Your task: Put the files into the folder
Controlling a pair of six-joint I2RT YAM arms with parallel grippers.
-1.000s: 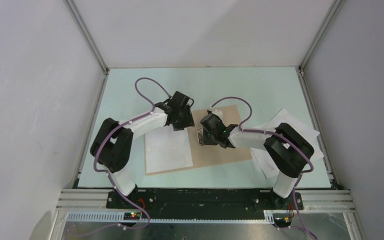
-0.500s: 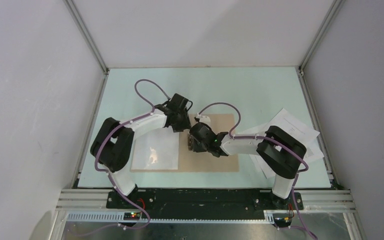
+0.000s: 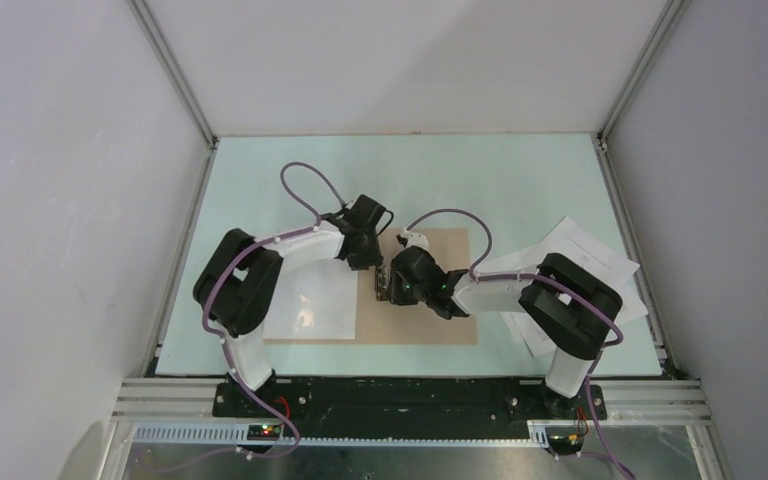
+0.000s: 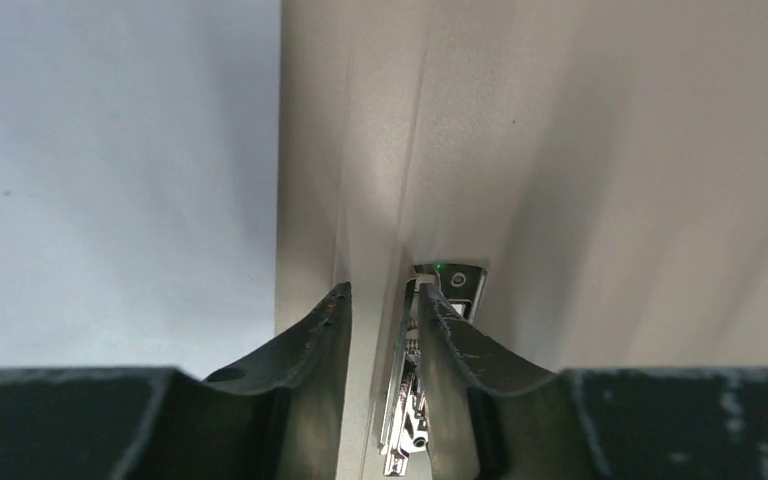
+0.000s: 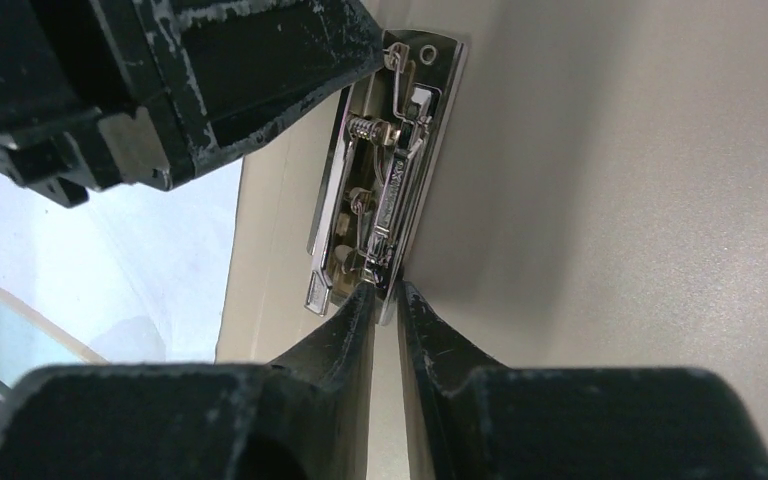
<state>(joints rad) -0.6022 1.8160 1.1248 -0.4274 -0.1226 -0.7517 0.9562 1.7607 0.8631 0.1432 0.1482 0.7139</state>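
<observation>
The tan folder (image 3: 430, 325) lies open and flat in the middle of the table, with one white sheet (image 3: 312, 305) on its left leaf. Its metal spine clip (image 3: 381, 285) sits on the crease. My right gripper (image 3: 390, 285) is shut on the near end of the clip (image 5: 380, 200), its fingertips (image 5: 360, 300) pinching the clip's edge. My left gripper (image 3: 368, 255) stands over the clip's far end, narrowly open, with the crease and the clip (image 4: 407, 400) between its fingers and the clip against the right finger (image 4: 440, 320). The other files (image 3: 600, 262) lie fanned at the right.
The right arm's elbow (image 3: 570, 305) stands over the pile of files. Grey walls and aluminium posts close in the light green table (image 3: 480, 180) on three sides. The left arm's purple cable (image 3: 305, 180) loops over the table behind the folder.
The folder has swung from tilted to square with the table's front edge and slid left. The right gripper has moved left with the clip. The left arm's elbow has shifted right.
</observation>
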